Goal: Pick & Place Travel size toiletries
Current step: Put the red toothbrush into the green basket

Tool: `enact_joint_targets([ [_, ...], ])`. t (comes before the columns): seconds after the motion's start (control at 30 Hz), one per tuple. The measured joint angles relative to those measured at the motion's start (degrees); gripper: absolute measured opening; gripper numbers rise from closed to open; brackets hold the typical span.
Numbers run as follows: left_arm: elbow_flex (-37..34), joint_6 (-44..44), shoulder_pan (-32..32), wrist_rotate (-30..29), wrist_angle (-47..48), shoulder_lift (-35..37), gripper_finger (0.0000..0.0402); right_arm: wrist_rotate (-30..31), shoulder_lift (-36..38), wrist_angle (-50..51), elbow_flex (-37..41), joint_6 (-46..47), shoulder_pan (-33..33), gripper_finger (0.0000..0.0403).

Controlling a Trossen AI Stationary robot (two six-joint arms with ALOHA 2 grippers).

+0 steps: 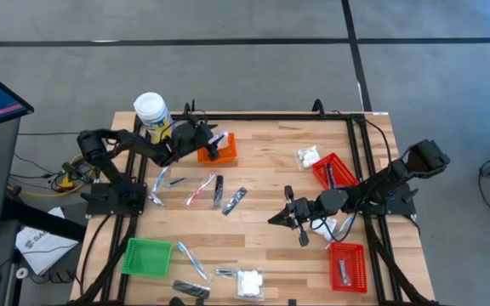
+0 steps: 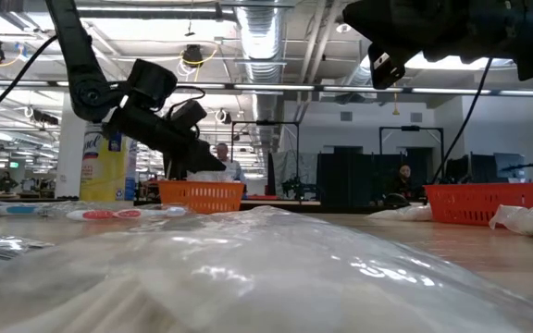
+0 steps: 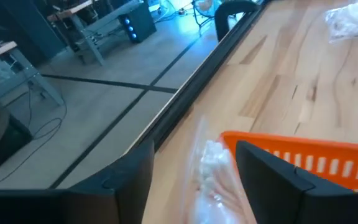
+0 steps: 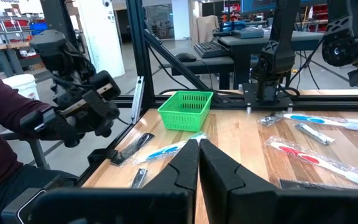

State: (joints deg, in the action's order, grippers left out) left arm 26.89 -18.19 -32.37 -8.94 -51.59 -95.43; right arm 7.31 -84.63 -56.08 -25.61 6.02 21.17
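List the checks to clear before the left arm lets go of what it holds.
1. Left pincer opening around the clear-wrapped white packet: ok.
2. Packet fully over the orange mesh basket: cannot tell; it sits at the rim.
3. Free room inside the basket: cannot tell; the arm hides it in the high view.
4. Right pincer shut, empty and far from the basket: ok.
5. White-lidded yellow-labelled jar upright beside the left arm, not touching it: ok.
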Motion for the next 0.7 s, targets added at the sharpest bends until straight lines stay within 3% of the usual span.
enact_joint_targets([
  [0.23,-1.3,0.01,3.64,-0.1,0.84,6.29,0.0224,0.0,0.0,0.49,0.01,0.0,0.0,0.0008],
  [0.7,-4.61,5.61,16.29,-0.07,21.57,37.06,0.02,0.02,0.02,0.25,0.01,-0.01,-1.09,0.0008],
])
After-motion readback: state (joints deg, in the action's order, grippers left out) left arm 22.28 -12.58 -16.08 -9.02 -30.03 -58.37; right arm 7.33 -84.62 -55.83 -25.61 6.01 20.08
